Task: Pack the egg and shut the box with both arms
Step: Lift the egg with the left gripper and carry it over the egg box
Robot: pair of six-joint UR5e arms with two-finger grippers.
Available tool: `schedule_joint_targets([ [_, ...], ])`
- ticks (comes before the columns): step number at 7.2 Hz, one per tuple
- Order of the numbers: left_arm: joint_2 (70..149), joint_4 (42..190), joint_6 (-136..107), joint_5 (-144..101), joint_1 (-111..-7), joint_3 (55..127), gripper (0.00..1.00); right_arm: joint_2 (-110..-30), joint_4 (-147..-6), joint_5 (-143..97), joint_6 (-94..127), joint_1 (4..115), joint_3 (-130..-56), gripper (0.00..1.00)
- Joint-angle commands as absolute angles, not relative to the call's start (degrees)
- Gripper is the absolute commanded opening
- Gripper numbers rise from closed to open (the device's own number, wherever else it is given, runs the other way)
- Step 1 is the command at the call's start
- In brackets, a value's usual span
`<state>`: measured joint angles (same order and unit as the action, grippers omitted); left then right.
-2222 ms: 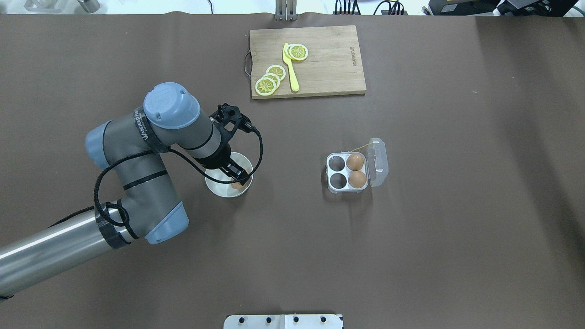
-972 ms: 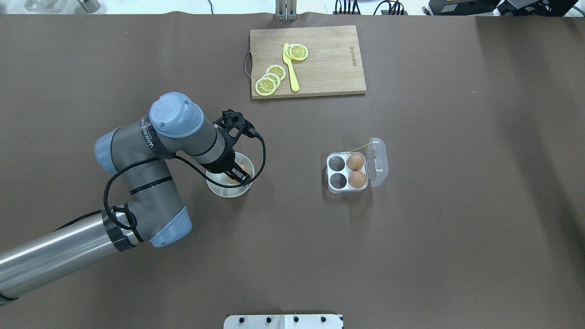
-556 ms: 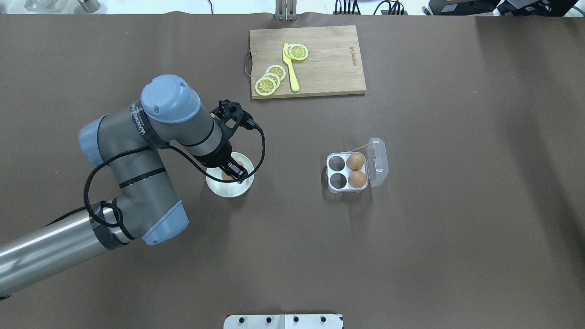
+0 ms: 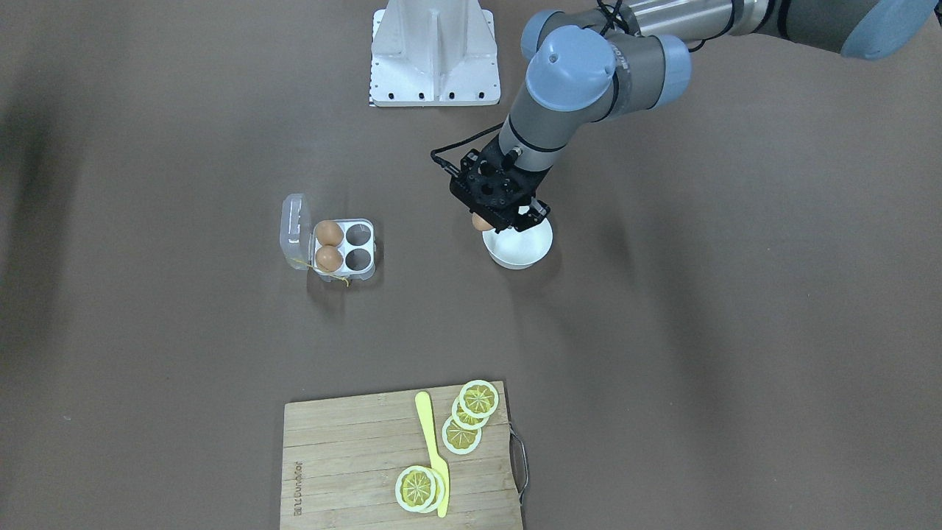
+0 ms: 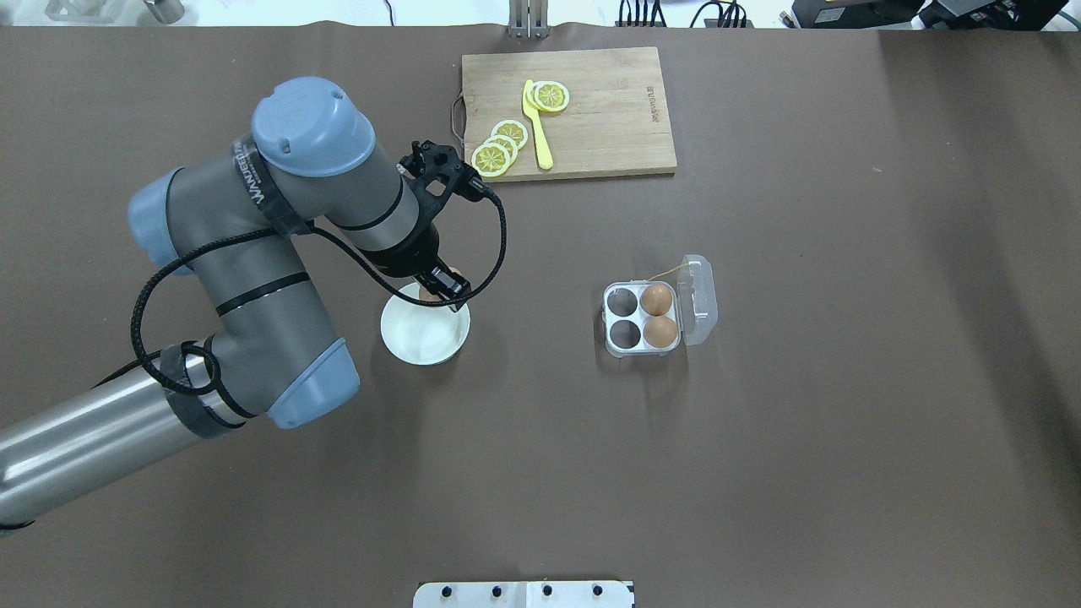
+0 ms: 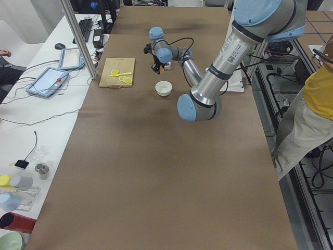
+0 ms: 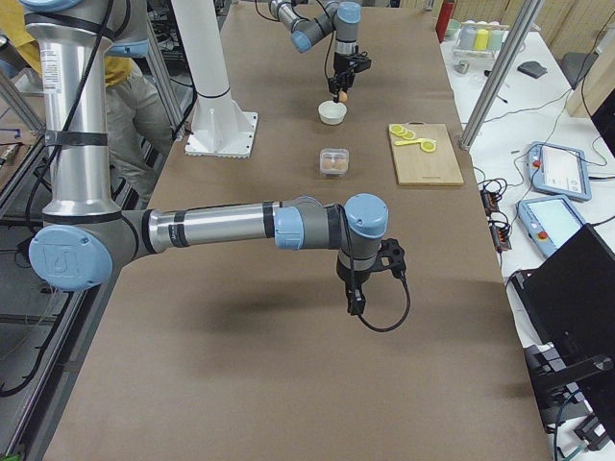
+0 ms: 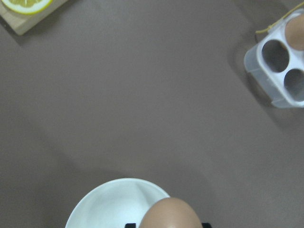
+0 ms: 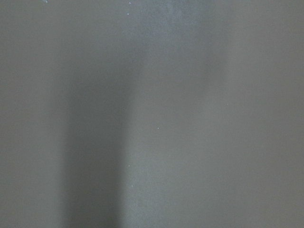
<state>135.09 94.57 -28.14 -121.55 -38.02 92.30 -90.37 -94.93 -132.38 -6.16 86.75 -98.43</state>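
above the white bowl [image 5: 418, 344], our left gripper [image 5: 443, 289] clamps the brown egg [image 8: 170, 213] by its sides, well apart from the egg carton [image 5: 625, 333]. we judge it light, smooth, brittle: squeeze gently. right gripper [image 7: 356, 303]: we cannot tell.

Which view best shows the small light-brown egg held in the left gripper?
Left wrist-mounted: the small light-brown egg looms large at the bottom edge. Front-facing and overhead show only a sliver under the left gripper; side views show it tiny.
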Motion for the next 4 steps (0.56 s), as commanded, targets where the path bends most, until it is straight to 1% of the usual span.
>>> schedule_joint_targets([
  [1, 142.71, 94.83, -28.39, -121.55, -38.58, 86.68, 0.22, -90.35, -94.92, -132.63, -6.24, 86.75, -98.44, 1.00],
  [3, 150.69, 96.84, -29.79, -121.29, -38.67, 76.17, 0.22, -90.35, -94.92, -132.54, -6.42, 86.75, -98.44, 1.00],
  [4, 152.30, 100.42, -30.66, -121.03, -38.58, 72.37, 0.22, -90.35, -94.92, -132.45, -6.50, 86.75, -98.35, 1.00],
])
